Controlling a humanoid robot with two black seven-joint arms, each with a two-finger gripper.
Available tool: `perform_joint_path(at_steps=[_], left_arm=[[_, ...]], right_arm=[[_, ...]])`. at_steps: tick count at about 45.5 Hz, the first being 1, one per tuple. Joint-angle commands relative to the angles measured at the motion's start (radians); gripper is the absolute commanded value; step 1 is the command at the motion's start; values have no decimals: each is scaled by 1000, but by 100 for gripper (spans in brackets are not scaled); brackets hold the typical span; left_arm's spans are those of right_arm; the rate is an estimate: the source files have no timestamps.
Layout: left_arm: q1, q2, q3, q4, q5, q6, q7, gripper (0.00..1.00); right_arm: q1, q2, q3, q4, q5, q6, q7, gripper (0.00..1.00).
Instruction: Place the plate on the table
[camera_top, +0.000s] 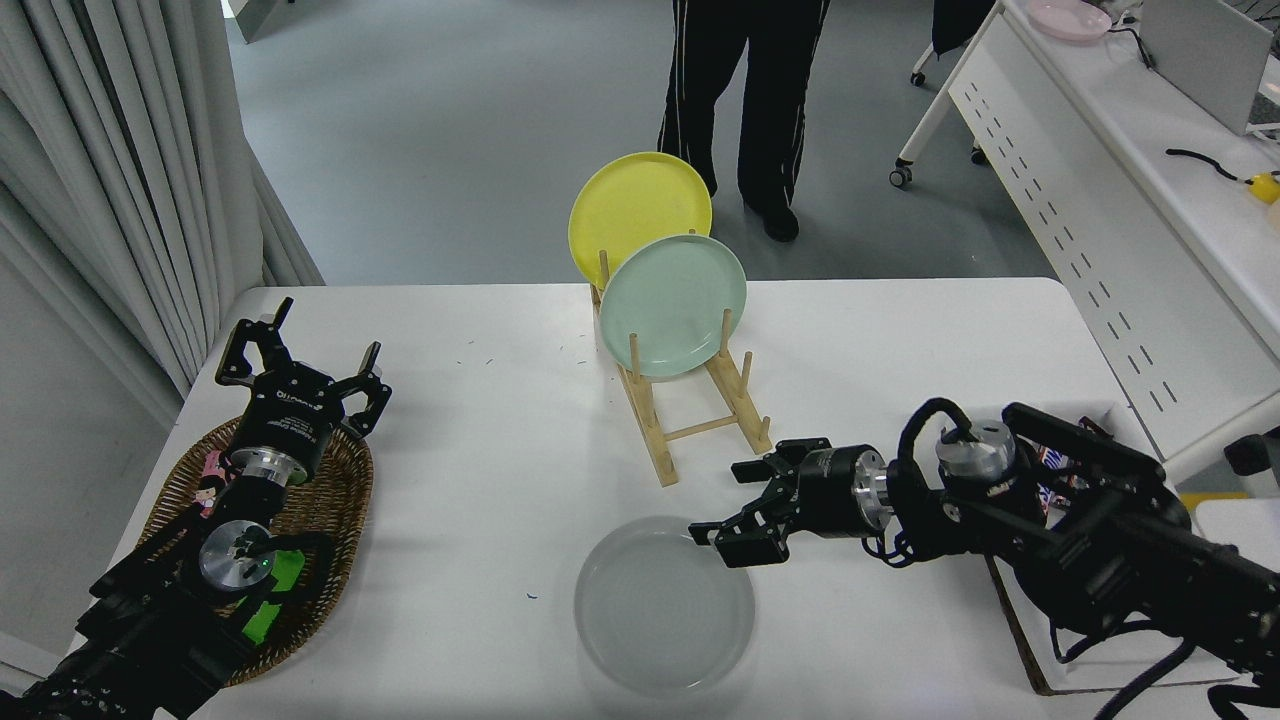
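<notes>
One light grey plate (664, 605) lies flat on the white surface (480, 480), near its front edge. Just above the plate's far-right rim, the right pincer (745, 505) is spread wide, grasping nothing. Parked over a wicker basket (335, 510), the left pincer (300, 365) is also spread; candy bars behind the right arm are mostly hidden.

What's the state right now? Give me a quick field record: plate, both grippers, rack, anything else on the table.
plate: grey plate lying flat on the table, near edge, in front of the rack
right gripper: open, at the plate's far right rim, not gripping it
left gripper: open, parked at lower left above the basket
rack: wooden rack holds the green plate and, behind it, the yellow plate, both upright
other: person standing beyond the table's far side
</notes>
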Motion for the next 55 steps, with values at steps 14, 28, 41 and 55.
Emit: perform_joint_path(at_steps=[14, 28, 41, 55], left_arm=[[0, 0, 0, 0, 0, -1, 0, 100], [0, 0, 0, 0, 0, -1, 0, 100], [0, 0, 0, 0, 0, -1, 0, 100], [0, 0, 0, 0, 0, -1, 0, 100]], right_arm=[[-248, -33, 375, 24, -530, 243, 266, 100], [-401, 79, 693, 3, -875, 264, 441, 100], [-509, 221, 926, -31, -1287, 418, 651, 100], [-518, 235, 978, -117, -1398, 439, 671, 100]])
